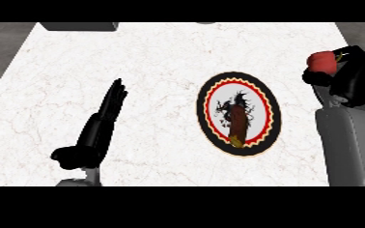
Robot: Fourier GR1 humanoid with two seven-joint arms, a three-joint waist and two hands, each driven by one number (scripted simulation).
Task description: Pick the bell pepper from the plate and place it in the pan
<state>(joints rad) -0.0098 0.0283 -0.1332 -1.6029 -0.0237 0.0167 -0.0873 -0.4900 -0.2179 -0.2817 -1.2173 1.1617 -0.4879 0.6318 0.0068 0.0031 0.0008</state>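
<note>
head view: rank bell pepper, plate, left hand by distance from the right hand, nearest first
1. bell pepper: red, held in the right hand at the view's right edge.
2. plate: counter centre-right, just left of that hand.
3. left hand: open, far left.

plate point(214, 84) mid-counter point(143, 53) | left hand point(100, 125) left of it | right hand point(342, 79) (with bell pepper point(324, 62)) at right edge
</note>
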